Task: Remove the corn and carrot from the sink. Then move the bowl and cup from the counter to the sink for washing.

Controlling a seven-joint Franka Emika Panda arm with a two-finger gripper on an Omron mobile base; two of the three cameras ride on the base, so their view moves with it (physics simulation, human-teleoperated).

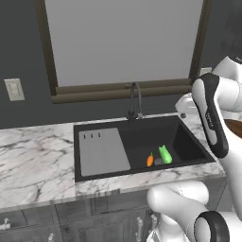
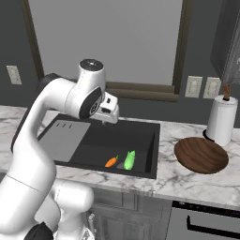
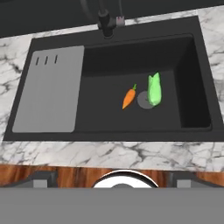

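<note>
- Left base view: the sink (image 1: 142,146) sits at mid-frame, sunk into the counter (image 1: 33,160). The carrot (image 1: 150,159) and the corn (image 1: 165,154) lie side by side on the basin floor, right of centre, the corn to the right. The grey drainboard (image 1: 101,152) covers the basin's left part; the faucet (image 1: 135,101) rises behind it.
- Right base view: this side adds the bowl (image 2: 201,154), resting on the marble at the right of the frame, close beside the sink (image 2: 105,143), with a paper towel roll (image 2: 221,119) just behind it. The carrot (image 2: 111,162) and corn (image 2: 129,160) show at lower centre. The gripper (image 2: 109,114) hangs above the basin at mid-frame.
- Hand view: looking down, the carrot (image 3: 128,98) lies left of the round drain (image 3: 145,100), and the corn (image 3: 154,89) overlaps the drain's right edge. The finger tips (image 3: 43,178) stand wide apart at the bottom, released, holding nothing.
</note>
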